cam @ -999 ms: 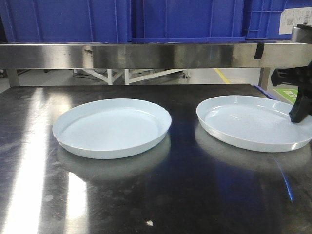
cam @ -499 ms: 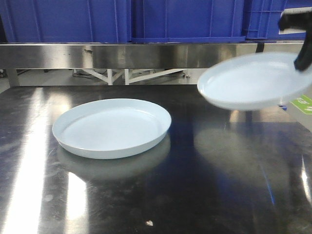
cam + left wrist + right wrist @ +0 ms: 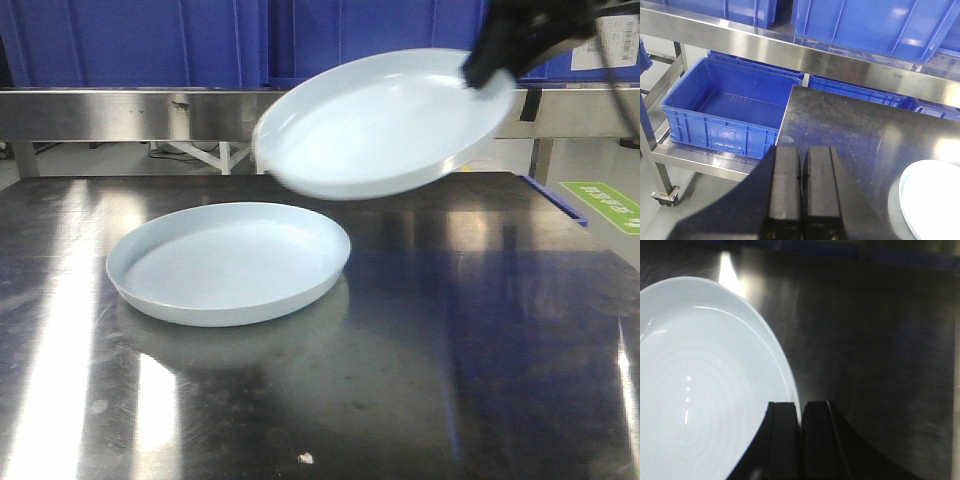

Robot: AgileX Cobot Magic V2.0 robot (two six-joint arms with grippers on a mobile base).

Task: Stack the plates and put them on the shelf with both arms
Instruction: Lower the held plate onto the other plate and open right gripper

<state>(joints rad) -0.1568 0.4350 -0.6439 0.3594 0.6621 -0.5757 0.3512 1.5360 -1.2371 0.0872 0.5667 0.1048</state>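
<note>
Stacking step: right hand (image 3: 800, 407) grips the lifted plate (image 3: 385, 125), tilted, beside the other plate (image 3: 228, 262); left hand (image 3: 801, 150) closed, empty. Next up, I reckon: centre, level, lower.

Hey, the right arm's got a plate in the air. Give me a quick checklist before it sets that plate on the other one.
1. Hold on the raised plate: ok; the right gripper has its fingers clamped over the rim.
2. Raised plate level: not ok; it tilts, higher on the gripper's side.
3. Raised plate centred over the lower plate: not ok; it overlaps only the right part.
4. Lower plate flat and empty: ok.
5. Left gripper out of the way: ok; it is shut, empty and near the tabletop corner, apart from the plate.
6. Front-to-back alignment: cannot tell.
</note>
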